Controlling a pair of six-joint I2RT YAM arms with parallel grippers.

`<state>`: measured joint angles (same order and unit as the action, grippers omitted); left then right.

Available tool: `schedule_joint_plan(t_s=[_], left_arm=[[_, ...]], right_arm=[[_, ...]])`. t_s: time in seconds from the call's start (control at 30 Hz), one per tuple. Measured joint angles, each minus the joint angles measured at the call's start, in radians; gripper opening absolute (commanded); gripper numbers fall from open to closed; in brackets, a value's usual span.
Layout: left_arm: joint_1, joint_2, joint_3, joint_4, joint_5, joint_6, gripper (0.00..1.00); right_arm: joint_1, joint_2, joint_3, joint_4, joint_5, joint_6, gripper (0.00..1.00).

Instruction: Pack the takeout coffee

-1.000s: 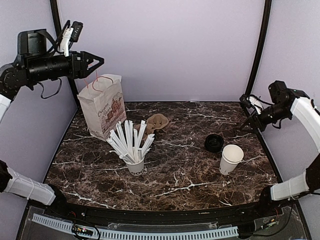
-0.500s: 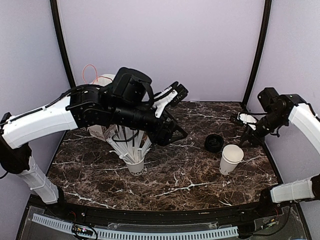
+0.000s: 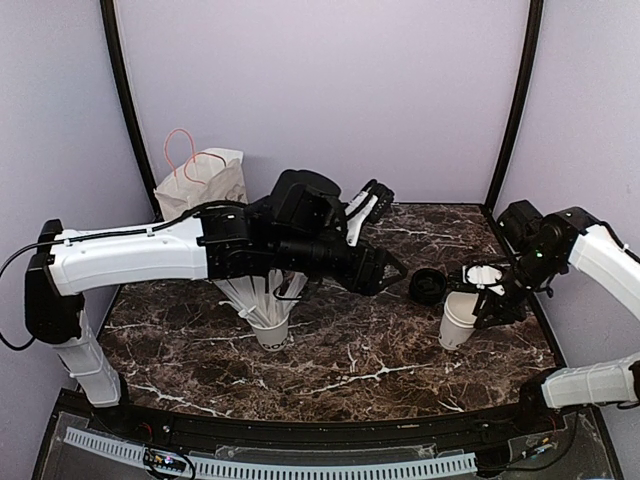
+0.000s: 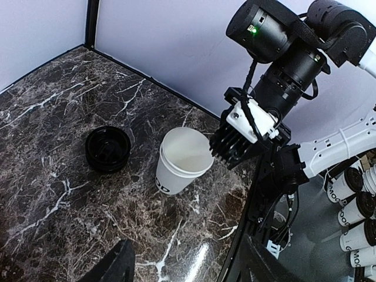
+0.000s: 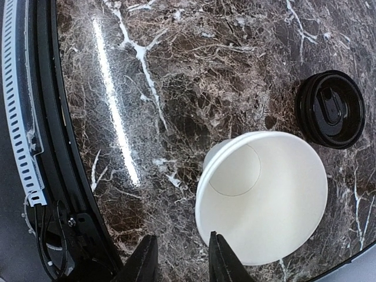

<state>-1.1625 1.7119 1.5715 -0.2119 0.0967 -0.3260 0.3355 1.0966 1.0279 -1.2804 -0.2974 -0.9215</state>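
The takeout coffee cup (image 3: 460, 322) stands upright at the right of the table, white, open-topped and empty inside (image 5: 264, 194). Its black lid (image 3: 428, 286) lies apart on the table to the cup's left, and shows in the right wrist view (image 5: 330, 109). My right gripper (image 3: 488, 300) hovers at the cup's right rim, open (image 5: 179, 261), one finger outside the rim and one over the opening. My left gripper (image 3: 395, 270) reaches across the table just left of the lid, open wide (image 4: 188, 271) and empty. It sees the cup (image 4: 179, 167), the lid (image 4: 108, 148) and the right gripper (image 4: 244, 138).
A white paper bag (image 3: 205, 180) with red handles stands at the back left. A white cup of wrapped straws (image 3: 268, 322) stands front centre, partly under my left arm. Lidded cups (image 4: 352, 217) sit off the table's right edge.
My left arm has swung from above the bag across the table to the lid. My right gripper has come down from the right wall to the cup's rim.
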Motion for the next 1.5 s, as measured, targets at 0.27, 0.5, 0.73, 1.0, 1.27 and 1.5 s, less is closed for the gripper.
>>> schedule_joint_plan(t_s=[0.27, 0.5, 0.73, 1.0, 1.27, 1.5], left_arm=[[0.000, 0.068, 0.046, 0.031, -0.003, -0.024, 0.63], [0.000, 0.068, 0.046, 0.047, -0.034, -0.062, 0.64], [0.000, 0.063, 0.032, 0.061, -0.056, -0.089, 0.64], [0.000, 0.012, -0.034, 0.089, -0.070, -0.103, 0.65], [0.000, 0.002, -0.037, 0.109, -0.079, -0.106, 0.64], [0.000, 0.002, -0.037, 0.110, -0.117, -0.131, 0.64]], right_arm=[[0.048, 0.024, -0.004, 0.035, 0.048, 0.006, 0.30], [0.066, 0.056, -0.019, 0.063, 0.062, 0.011, 0.25], [0.071, 0.084, -0.025, 0.095, 0.071, 0.027, 0.18], [0.075, 0.113, -0.025, 0.106, 0.071, 0.040, 0.13], [0.077, 0.114, -0.025, 0.108, 0.082, 0.055, 0.03], [0.080, 0.111, -0.025, 0.129, 0.095, 0.074, 0.00]])
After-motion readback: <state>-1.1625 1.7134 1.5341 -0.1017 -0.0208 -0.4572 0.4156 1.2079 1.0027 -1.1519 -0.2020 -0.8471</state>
